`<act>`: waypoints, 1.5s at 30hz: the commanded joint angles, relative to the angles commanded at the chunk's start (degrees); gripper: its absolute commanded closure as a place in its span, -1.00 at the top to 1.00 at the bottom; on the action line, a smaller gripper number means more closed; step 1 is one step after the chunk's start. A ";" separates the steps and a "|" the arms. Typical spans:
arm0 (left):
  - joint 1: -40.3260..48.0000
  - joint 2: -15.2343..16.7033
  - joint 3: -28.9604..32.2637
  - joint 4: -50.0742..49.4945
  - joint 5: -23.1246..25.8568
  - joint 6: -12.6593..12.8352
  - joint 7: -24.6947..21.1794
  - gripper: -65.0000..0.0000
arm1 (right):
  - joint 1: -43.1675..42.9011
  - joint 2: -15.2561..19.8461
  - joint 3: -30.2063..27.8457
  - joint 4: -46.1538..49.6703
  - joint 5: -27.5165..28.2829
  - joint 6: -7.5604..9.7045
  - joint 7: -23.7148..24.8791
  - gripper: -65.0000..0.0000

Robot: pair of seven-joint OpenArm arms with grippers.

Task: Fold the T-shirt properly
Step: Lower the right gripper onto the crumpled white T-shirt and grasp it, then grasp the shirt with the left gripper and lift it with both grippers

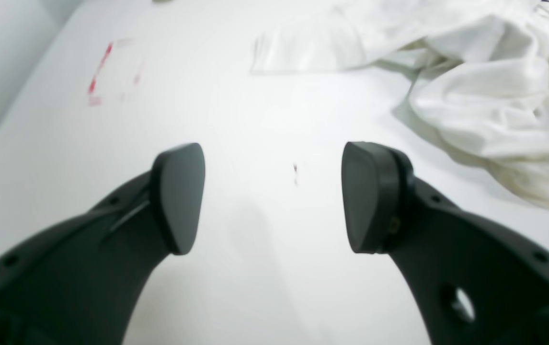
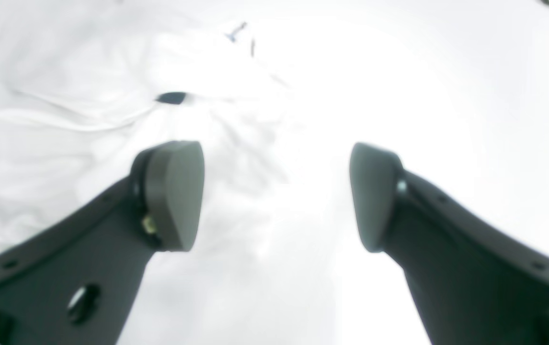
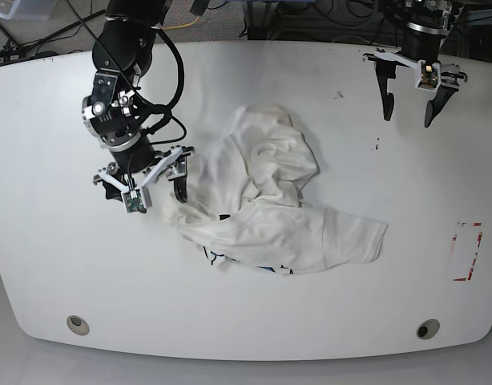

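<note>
The T-shirt (image 3: 266, 204) is soft, creased white cloth on a smooth matt table (image 3: 54, 265); gripper pads (image 1: 178, 196) look matt plastic.

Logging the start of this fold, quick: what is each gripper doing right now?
Left gripper: open, empty, above bare table.
Right gripper: open, empty, at the crumpled T-shirt edge.

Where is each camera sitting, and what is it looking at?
Left wrist: sits on the left arm, looks past the open left gripper at the table and the T-shirt.
Right wrist: sits on the right arm, looks past the open right gripper down at rumpled shirt cloth.
Base: looks down from above on the table, the shirt and both arms.
All three views share the T-shirt.
</note>
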 joint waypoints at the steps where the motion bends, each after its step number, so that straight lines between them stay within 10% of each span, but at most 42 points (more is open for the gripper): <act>1: 0.00 -0.26 -0.09 0.00 0.00 0.00 0.00 0.28 | 1.41 0.09 -0.62 -2.02 -1.14 0.00 0.00 0.40; 6: 0.09 -0.18 -0.97 0.18 -0.09 0.00 0.00 0.28 | 7.47 0.88 -1.14 -11.78 -4.31 0.09 0.09 0.40; 12: 0.09 0.00 -1.05 -0.09 0.00 0.00 0.00 0.28 | 12.22 4.40 -4.92 -18.64 -4.40 4.66 0.09 0.40; 24: 0.09 0.00 -0.97 -0.09 0.00 0.18 0.00 0.28 | 18.55 4.92 -9.05 -27.52 -4.66 4.84 0.26 0.39; 40: 0.00 0.00 -0.97 -0.09 0.00 0.26 0.00 0.27 | 21.80 4.92 -8.79 -34.99 -4.66 4.57 3.69 -1.00; 45: -0.26 0.00 -0.79 -0.09 0.00 0.18 0.00 0.27 | 20.92 4.92 -8.88 -26.46 -4.66 4.40 2.11 -1.00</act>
